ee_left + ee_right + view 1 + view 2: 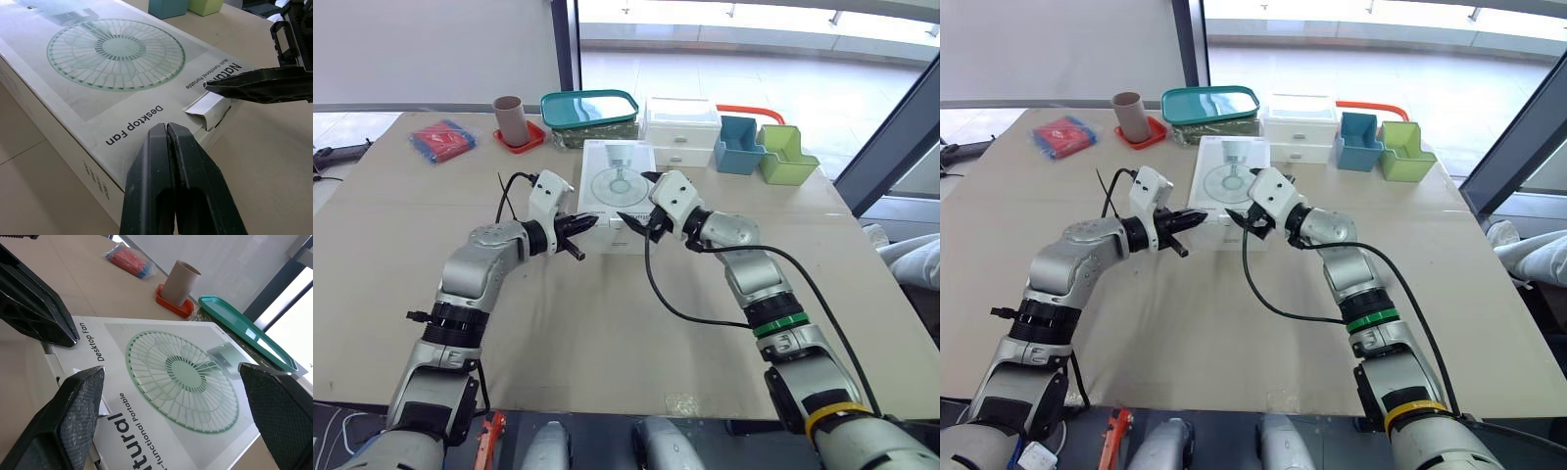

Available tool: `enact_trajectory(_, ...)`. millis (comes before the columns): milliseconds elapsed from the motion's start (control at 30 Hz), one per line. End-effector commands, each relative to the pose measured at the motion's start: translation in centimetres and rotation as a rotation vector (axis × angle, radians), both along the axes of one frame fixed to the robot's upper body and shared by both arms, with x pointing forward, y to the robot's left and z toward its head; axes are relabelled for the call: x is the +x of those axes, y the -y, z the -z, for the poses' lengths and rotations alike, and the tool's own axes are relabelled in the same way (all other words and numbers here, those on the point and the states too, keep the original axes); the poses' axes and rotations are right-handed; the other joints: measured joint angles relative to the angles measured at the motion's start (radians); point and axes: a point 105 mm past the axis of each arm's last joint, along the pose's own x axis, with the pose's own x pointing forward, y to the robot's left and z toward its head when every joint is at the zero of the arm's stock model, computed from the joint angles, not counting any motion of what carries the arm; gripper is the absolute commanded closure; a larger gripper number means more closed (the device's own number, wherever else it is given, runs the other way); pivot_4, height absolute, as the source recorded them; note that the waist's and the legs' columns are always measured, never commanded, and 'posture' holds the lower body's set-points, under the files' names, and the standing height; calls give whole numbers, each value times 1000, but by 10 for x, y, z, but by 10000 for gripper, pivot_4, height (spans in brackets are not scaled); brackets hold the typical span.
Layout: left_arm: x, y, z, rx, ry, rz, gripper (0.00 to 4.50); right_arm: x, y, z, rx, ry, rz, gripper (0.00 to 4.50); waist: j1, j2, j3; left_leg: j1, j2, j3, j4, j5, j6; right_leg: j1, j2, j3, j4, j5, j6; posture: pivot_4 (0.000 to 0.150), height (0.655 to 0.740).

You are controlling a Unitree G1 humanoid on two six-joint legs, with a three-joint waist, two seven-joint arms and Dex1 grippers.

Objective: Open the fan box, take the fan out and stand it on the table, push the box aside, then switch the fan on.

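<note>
The fan box [618,186] lies flat on the worktop [607,323], its near end toward us. The left gripper [167,127], fingers pressed together, points at that edge, probably to steady it. The right gripper [638,204], fingers wide apart, reaches for the lifted end flap [208,108]. We count one box, one cup [508,119], two trays [589,108] and two bins [737,145].

Your silver arms [489,257] have black fingers [168,186], white wrist housings [546,196] and looping black cables [649,279]. A green band [773,321] and a yellow band [830,411] sit behind the right gripper [639,201].
</note>
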Motion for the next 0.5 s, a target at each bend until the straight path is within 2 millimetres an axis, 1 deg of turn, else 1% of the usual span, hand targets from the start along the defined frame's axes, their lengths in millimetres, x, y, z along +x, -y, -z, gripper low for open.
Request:
enact_trajectory(33,-1,-1,5,14,-13,-2,44011,-1,-1,-18,22,59,-11,0,0,0,0,0,0,0,0,0,0,0,0,0,0,0,0,1500,7400)
enact_trajectory(167,1,-3,6,15,-16,-8,44011,-9,-6,-21,24,56,-57,0,0,0,0,0,0,0,0,0,0,0,0,0,0,0,0,1500,7400)
enact_trajectory(300,2,-4,6,16,-15,-12,44011,-11,-7,-22,21,56,-68,0,0,0,0,0,0,0,0,0,0,0,0,0,0,0,0,1500,7400)
enact_trajectory(400,2,-3,6,13,-13,-11,44011,-16,-9,-16,-21,39,-96,0,0,0,0,0,0,0,0,0,0,0,0,0,0,0,0,1500,7400)
enact_trajectory(500,3,-2,6,9,-11,-9,44011,-14,-7,-12,-32,27,-83,0,0,0,0,0,0,0,0,0,0,0,0,0,0,0,0,1500,7400)
